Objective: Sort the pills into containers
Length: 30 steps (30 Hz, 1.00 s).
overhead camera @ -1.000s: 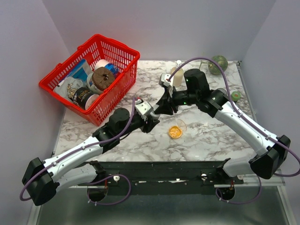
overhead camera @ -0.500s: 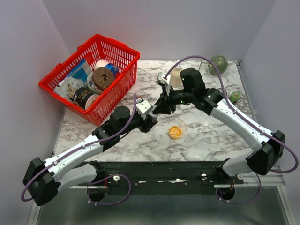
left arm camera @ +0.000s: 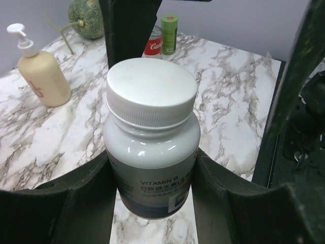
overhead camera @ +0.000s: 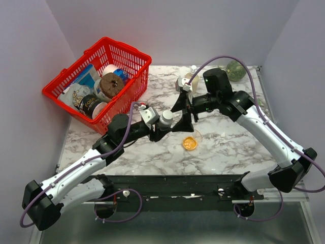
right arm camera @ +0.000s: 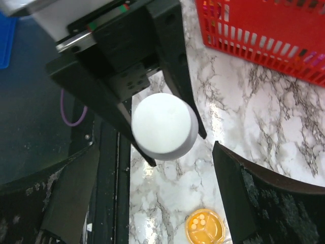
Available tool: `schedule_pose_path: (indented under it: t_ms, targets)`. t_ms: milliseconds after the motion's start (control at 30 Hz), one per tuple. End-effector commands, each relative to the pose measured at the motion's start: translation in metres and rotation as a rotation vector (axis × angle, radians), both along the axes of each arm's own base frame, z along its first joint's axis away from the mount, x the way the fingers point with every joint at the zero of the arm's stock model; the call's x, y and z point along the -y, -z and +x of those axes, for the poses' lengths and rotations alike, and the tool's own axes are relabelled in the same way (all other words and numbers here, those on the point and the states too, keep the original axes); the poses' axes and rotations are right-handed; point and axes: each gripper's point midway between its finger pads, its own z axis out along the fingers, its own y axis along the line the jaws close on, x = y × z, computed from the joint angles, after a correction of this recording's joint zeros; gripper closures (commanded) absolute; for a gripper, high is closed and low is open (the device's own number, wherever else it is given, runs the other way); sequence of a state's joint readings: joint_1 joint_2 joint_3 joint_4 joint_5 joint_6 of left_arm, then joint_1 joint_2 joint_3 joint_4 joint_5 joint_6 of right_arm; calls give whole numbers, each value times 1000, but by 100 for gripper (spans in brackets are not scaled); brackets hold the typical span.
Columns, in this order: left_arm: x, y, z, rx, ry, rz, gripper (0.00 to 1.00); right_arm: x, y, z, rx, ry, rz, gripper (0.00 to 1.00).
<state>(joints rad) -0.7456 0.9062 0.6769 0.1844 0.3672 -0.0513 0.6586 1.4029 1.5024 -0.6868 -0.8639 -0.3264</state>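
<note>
The one pill bottle (left arm camera: 151,152) is glossy white with a ribbed white cap and a label reading "VITAMIN B". The left hand (overhead camera: 162,127) pinches its body, cap up, above the counter (overhead camera: 228,147). The right hand (overhead camera: 181,114) is spread, its fingers flanking the cap without touching. One orange dish (overhead camera: 191,143) sits at the bottle's 4 o'clock and holds at least four pale pills (right arm camera: 202,221).

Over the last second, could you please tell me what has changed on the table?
The right gripper opened wide, releasing the cap of the white pill bottle. The left gripper, still shut on the bottle, shifted slightly. The dish of pills and the red basket stayed put.
</note>
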Motion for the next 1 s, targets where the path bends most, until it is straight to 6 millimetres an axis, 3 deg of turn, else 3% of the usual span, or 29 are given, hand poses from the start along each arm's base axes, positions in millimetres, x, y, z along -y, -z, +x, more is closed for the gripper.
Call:
schedule_pose_path:
  t_ms: [0, 133, 200, 300, 400, 633, 967]
  targets:
    - [1, -26, -14, 44, 87, -53, 100, 13, -19, -27, 76, -144, 32, 0]
    - [2, -23, -30, 13, 192, -45, 100, 27, -30, -44, 240, -277, 50, 0]
    - [5, -24, -47, -8, 310, -47, 100, 30, -31, -47, 398, -377, 71, 0]
    - [9, -23, -66, -66, 446, -39, 100, 33, -30, -60, 467, -501, 105, 0]
    - [11, -23, -77, -101, 520, -31, 100, 25, -33, -59, 427, -520, 144, 0]
    - [14, -16, -80, -152, 567, -11, 100, 17, -35, -60, 336, -538, 149, 6]
    - [18, -10, -72, -168, 563, 21, 100, 11, -29, -66, 240, -555, 132, 28]
